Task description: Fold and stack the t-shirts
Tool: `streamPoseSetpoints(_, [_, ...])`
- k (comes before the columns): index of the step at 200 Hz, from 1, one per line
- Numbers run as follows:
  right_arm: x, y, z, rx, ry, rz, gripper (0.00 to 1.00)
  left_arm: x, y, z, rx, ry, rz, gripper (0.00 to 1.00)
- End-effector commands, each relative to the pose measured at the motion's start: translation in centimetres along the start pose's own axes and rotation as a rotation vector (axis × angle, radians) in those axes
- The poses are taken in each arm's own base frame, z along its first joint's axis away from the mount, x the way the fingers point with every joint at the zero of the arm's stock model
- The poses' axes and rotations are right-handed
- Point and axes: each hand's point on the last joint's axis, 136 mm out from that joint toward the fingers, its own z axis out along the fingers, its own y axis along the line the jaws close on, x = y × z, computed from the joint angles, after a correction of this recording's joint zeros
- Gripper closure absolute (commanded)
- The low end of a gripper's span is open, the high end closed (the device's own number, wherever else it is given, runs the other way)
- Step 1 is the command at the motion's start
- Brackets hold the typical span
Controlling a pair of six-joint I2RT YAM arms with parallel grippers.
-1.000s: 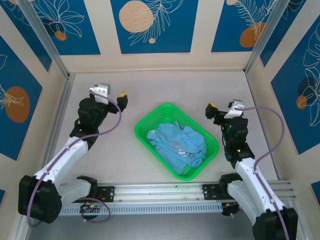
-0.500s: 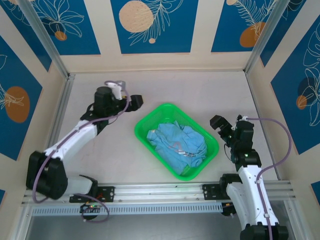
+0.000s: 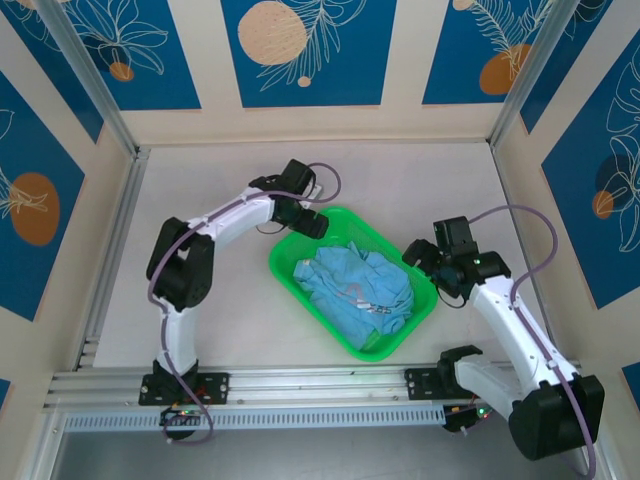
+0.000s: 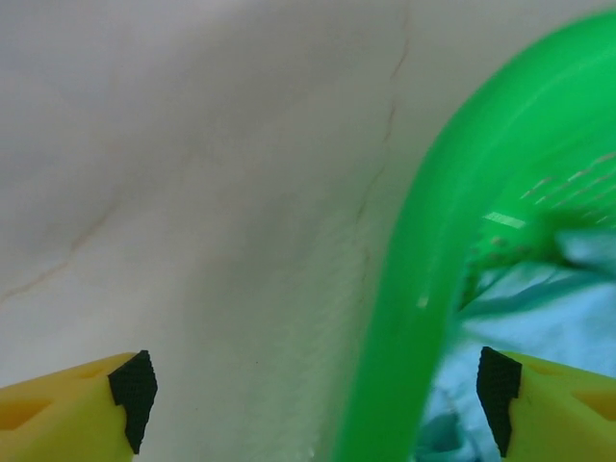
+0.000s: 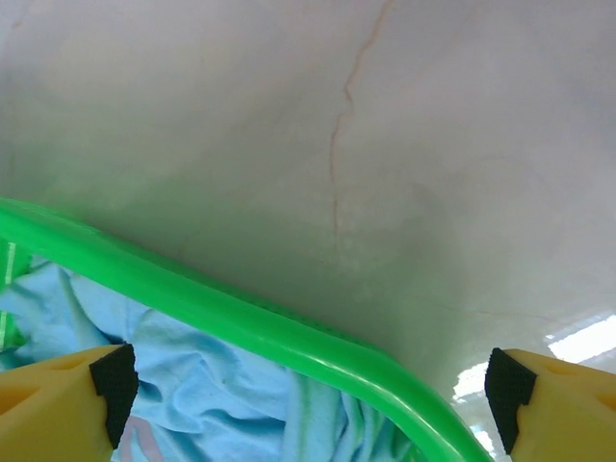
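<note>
The sky-blue t-shirt (image 3: pixel 355 290) is seen crumpled inside the green basket (image 3: pixel 276 268), its pale lettering partly shown among the folds, and nothing is yet laid out on the table (image 3: pixel 235 320) beside the basket. The left gripper (image 3: pixel 308 223) is held over the basket's far-left rim with its fingers (image 4: pixel 133 387) spread wide, one outside the rim and one above the cloth inside; nothing is clamped. The right gripper (image 3: pixel 420 256) is poised at the basket's right rim, likewise spread apart and empty, the rim passing between its tips in the wrist view. The step in hand is judged to be the gripping of the basket's rim to move the basket. To be done well, both grippers should be lowered astride the rim before being closed, so that only the plastic is pinched and the fabric is not caught. Two well-separated places on the rim should be chosen, so that the basket is held steady as it is moved. The basket should be moved along with the cloth in it
</note>
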Motion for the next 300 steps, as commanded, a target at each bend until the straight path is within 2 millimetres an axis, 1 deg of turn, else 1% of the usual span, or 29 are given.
streamPoseSetpoints(1, [0.4,-0.7,-1.2,0.062,0.019,-0.031,0.05,1.0,-0.8,-0.4,0.056,0.075,0.046,0.18])
streamPoseSetpoints(8, [0.3,-0.6,-1.4,0.06,0.012,-0.036,0.05,1.2,-1.1,-0.1,0.07,0.087,0.043,0.22])
streamPoseSetpoints(16, [0.2,-0.5,-1.7,0.057,0.007,-0.041,0.04,1.2,-0.9,0.3,0.061,0.098,0.034,0.29])
streamPoseSetpoints(20, [0.1,-0.4,-1.9,0.049,0.001,-0.042,0.05,1.3,-0.7,0.5,0.051,0.104,0.028,0.34])
streamPoseSetpoints(30, [0.1,0.0,-2.3,0.025,-0.002,-0.054,0.05,1.5,-0.2,0.8,0.024,0.114,0.008,0.51])
streamPoseSetpoints(38, [0.1,0.4,-2.7,0.0,-0.006,-0.062,0.05,1.4,0.2,0.9,0.007,0.11,-0.011,0.61])
streamPoseSetpoints(52, [0.2,1.1,-3.3,-0.043,-0.009,-0.079,0.05,1.4,0.9,0.7,-0.029,0.097,-0.051,0.63])
streamPoseSetpoints(64, [0.4,1.8,-3.7,-0.086,-0.008,-0.102,0.05,1.4,1.7,0.3,-0.062,0.083,-0.087,0.7])
streamPoseSetpoints(85, [0.8,3.1,-3.9,-0.154,0.01,-0.128,0.07,1.5,4.2,-0.6,-0.142,0.055,-0.203,0.81])
streamPoseSetpoints(100, [1.3,4.0,-3.9,-0.195,0.04,-0.148,0.11,1.6,5.9,-1.0,-0.166,0.033,-0.306,0.84])
streamPoseSetpoints(114, [1.6,4.8,-3.8,-0.218,0.06,-0.167,0.14,1.4,6.1,-1.3,-0.15,0.006,-0.355,0.85])
streamPoseSetpoints(137, [1.9,6.3,-3.2,-0.235,0.091,-0.203,0.18,0.8,5.4,-1.2,-0.104,-0.026,-0.405,0.86])
streamPoseSetpoints(149, [1.6,7.8,-2.9,-0.25,0.106,-0.225,0.22,0.7,5.1,-1.0,-0.106,-0.025,-0.436,0.86])
streamPoseSetpoints(162, [1.1,9.6,-2.6,-0.26,0.123,-0.243,0.23,0.7,4.9,-0.7,-0.118,-0.012,-0.488,0.86])
streamPoseSetpoints(179, [-0.1,12.0,-1.4,-0.249,0.134,-0.256,0.25,0.5,4.6,-0.2,-0.147,0.003,-0.553,0.85])
streamPoseSetpoints(193, [-1.3,13.6,0.4,-0.204,0.141,-0.27,0.25,-0.1,3.6,0.4,-0.132,-0.001,-0.588,0.85])
streamPoseSetpoints(208, [-3.1,14.2,2.8,-0.101,0.155,-0.267,0.25,-0.9,2.1,1.1,-0.101,0.002,-0.614,0.83])
streamPoseSetpoints(223, [-4.8,14.7,5.1,-0.057,0.189,-0.235,0.2,-1.7,1.1,1.5,-0.1,0.003,-0.639,0.83])
streamPoseSetpoints(234, [-5.8,14.5,7.0,-0.033,0.206,-0.207,0.16,-2.5,0.2,1.8,-0.097,-0.006,-0.648,0.83])
streamPoseSetpoints(240, [-6.5,14.1,7.9,-0.009,0.205,-0.19,0.14,-2.9,-0.1,2.1,-0.094,-0.011,-0.661,0.83])
streamPoseSetpoints(247, [-7.4,13.5,8.7,0.017,0.196,-0.17,0.12,-3.3,-0.5,2.4,-0.082,-0.013,-0.669,0.83])
streamPoseSetpoints(255, [-8.1,13.2,9.6,0.022,0.2,-0.156,0.1,-3.8,-1.0,2.9,-0.068,-0.013,-0.68,0.83])
streamPoseSetpoints(267, [-8.8,13.3,10.8,0.004,0.218,-0.139,0.09,-4.6,-1.7,3.4,-0.049,-0.014,-0.694,0.82])
streamPoseSetpoints(282, [-10.0,12.4,12.3,0.043,0.23,-0.101,0.09,-5.4,-2.5,4.4,-0.007,-0.011,-0.716,0.81])
streamPoseSetpoints(300, [-11.0,12.0,14.3,0.058,0.24,-0.083,0.1,-6.7,-3.5,5.2,0.048,-0.014,-0.72,0.8])
